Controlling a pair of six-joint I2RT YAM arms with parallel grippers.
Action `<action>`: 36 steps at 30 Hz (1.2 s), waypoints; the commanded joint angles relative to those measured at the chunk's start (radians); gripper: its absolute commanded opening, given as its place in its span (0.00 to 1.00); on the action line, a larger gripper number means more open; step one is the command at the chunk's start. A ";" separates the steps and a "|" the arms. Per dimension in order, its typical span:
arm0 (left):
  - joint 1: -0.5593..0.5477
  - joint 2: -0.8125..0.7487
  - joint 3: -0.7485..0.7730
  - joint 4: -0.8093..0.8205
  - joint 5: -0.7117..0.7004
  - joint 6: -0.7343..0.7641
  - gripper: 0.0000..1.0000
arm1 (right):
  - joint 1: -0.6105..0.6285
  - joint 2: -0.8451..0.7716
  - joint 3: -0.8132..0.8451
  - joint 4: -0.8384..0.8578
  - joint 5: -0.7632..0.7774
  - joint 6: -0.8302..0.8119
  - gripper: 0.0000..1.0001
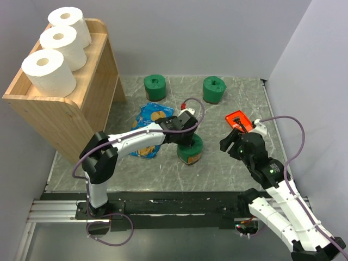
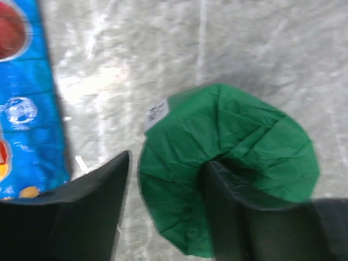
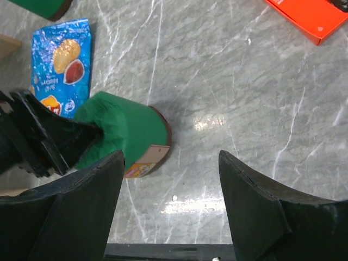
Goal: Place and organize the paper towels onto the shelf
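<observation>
Three white paper towels [image 1: 49, 70] [image 1: 62, 44] [image 1: 68, 22] stand in a row on top of the wooden shelf [image 1: 60, 117] at the left. Two dark green rolls [image 1: 155, 87] [image 1: 213, 89] stand at the back of the table. A third green roll [image 1: 191, 155] [image 2: 244, 141] [image 3: 128, 128] stands upright mid-table, its labelled side toward the near edge. My left gripper [image 1: 187, 136] [image 2: 168, 160] straddles its wall, one finger in the hollow centre. The other is outside, with a sliver of table between it and the roll. My right gripper [image 1: 231, 142] [image 3: 169, 156] hangs open and empty to the roll's right.
A blue chip bag [image 1: 149, 117] [image 2: 22, 109] [image 3: 57, 62] lies flat just left of the held-at roll. A flat red-orange object [image 1: 238, 120] [image 3: 310, 19] lies beyond the right gripper. Grey walls close in the table's back and right sides.
</observation>
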 commanded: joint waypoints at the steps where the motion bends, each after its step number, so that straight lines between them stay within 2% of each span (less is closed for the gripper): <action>1: 0.009 -0.064 0.041 -0.060 -0.079 0.000 0.68 | -0.005 -0.001 -0.002 0.052 -0.022 -0.031 0.77; 6: 0.006 -0.107 0.107 -0.054 -0.018 0.066 0.84 | -0.005 0.015 0.015 0.041 0.003 -0.041 0.77; 9: -0.016 -0.091 0.132 -0.038 0.025 0.098 0.87 | -0.005 0.007 0.019 0.030 0.042 -0.043 0.77; 20: -0.125 0.008 0.199 -0.068 0.071 0.166 0.80 | -0.005 -0.080 0.027 -0.013 0.141 -0.060 0.77; 31: -0.139 0.064 0.150 -0.040 0.069 0.167 0.77 | -0.003 -0.126 0.029 -0.020 0.148 -0.057 0.77; 36: -0.140 0.074 0.112 0.000 0.088 0.183 0.72 | -0.003 -0.133 0.032 -0.023 0.149 -0.060 0.77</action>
